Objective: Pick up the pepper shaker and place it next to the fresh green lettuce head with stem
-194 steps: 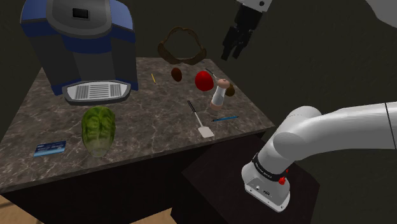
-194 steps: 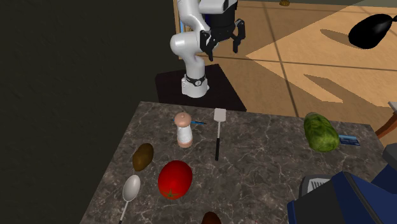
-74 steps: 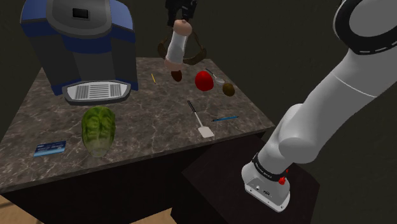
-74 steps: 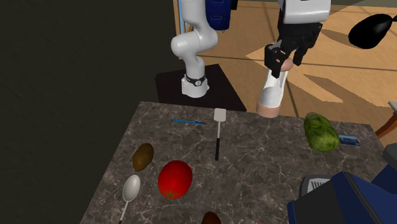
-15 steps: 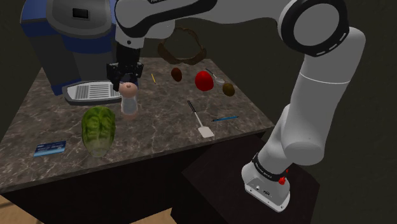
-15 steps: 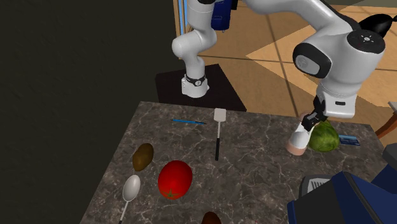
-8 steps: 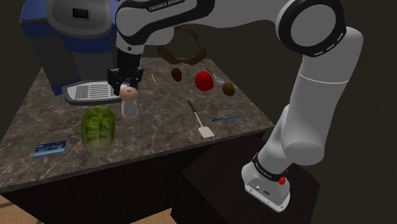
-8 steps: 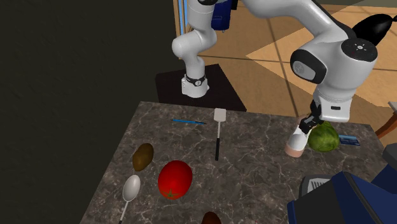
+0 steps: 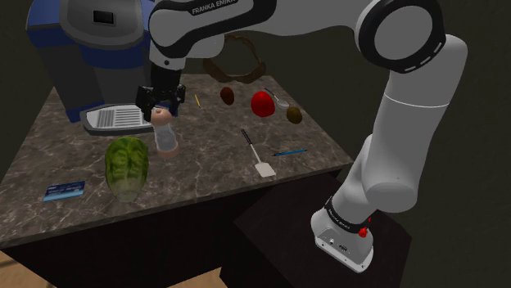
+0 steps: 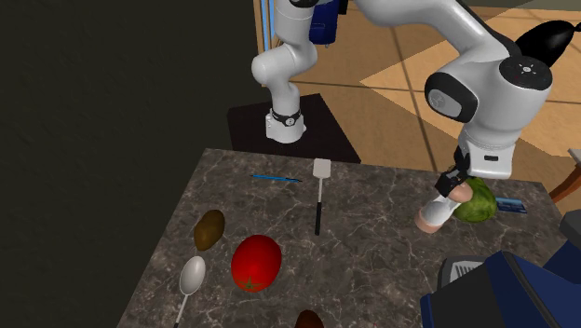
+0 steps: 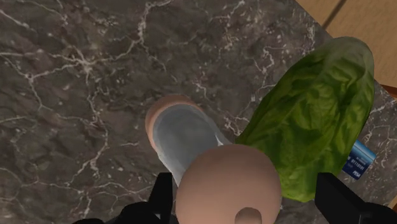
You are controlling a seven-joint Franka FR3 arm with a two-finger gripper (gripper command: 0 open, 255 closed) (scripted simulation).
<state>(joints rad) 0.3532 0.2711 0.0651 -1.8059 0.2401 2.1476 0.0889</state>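
Note:
The pepper shaker (image 9: pixel 166 133), pale with a pinkish cap and base, stands on the dark marble table (image 9: pixel 205 176) close beside the green lettuce head (image 9: pixel 125 165). It leans a little, its cap toward the lettuce (image 10: pixel 476 200) in the second exterior view. My black gripper (image 9: pixel 160 103) hovers right over the shaker's cap (image 11: pixel 227 186). In the wrist view the gripper (image 11: pixel 248 186) is open, its fingers (image 11: pixel 163 193) standing wider than the cap, the far one well clear of it. The shaker (image 10: pixel 434 213) is not held. The lettuce (image 11: pixel 318 108) lies just beyond the shaker.
A blue coffee machine (image 9: pixel 98 49) stands at the table's back, near the gripper. A tomato (image 9: pixel 262 103), a potato (image 9: pixel 295 114), a spatula (image 9: pixel 255 155) and a blue pen (image 9: pixel 289 151) lie toward the stand. A blue card (image 9: pixel 64 191) sits by the lettuce; a spoon (image 10: pixel 191 277) lies near the tomato.
The fingers have spread apart and let go of the pepper shaker, which now stands leaning on the table beside the lettuce. The arm has barely moved.

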